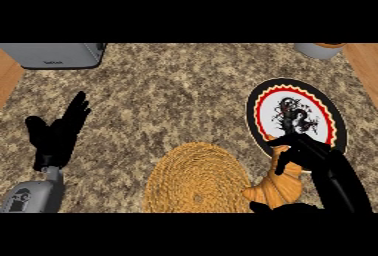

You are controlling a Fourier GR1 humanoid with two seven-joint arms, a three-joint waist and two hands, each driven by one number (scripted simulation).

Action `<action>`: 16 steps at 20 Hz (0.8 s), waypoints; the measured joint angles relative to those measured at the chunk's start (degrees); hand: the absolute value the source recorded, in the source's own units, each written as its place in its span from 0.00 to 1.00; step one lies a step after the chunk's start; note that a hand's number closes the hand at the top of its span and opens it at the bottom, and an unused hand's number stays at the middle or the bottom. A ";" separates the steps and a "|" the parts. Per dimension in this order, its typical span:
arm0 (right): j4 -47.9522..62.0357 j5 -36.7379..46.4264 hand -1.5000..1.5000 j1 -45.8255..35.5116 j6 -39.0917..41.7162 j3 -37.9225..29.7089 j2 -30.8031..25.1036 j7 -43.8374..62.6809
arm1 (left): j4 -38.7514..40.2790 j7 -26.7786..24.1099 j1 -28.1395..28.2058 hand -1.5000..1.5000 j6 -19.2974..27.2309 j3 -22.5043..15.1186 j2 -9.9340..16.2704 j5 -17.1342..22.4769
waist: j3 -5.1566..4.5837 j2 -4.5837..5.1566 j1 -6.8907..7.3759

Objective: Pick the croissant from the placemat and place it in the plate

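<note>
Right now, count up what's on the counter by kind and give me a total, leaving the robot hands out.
Croissant: 1
Woven placemat: 1
Plate: 1
Grey appliance at the top left: 1
Container at the top right, cut off by the edge: 1
Total: 5

My left robot hand (53, 135), at the left of the frame, is matte black all over, with slim tapering fingers and a thick thumb. Below it a narrow grey wrist widens into my smooth, rounded grey forearm (29, 197). My right robot hand (325, 170), lower right, is the same plain black.
</note>
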 measured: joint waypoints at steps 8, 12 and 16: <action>17.00 -8.85 1.00 -6.47 3.10 -13.62 -0.76 -8.85 | -1.44 1.14 -0.14 0.50 -0.47 -0.07 -0.67 -0.74 | 0.01 0.16 0.96; 29.18 -8.40 1.00 -12.79 4.19 -16.79 -1.18 -13.90 | -1.37 0.89 -0.49 0.50 -0.56 -0.18 -1.26 -1.22 | 0.01 0.24 1.31; 40.59 -6.02 1.00 -18.32 6.85 -16.62 -2.32 -17.34 | -0.68 1.59 -1.62 0.50 -0.97 -0.04 -1.28 -1.25 | 0.03 0.39 1.74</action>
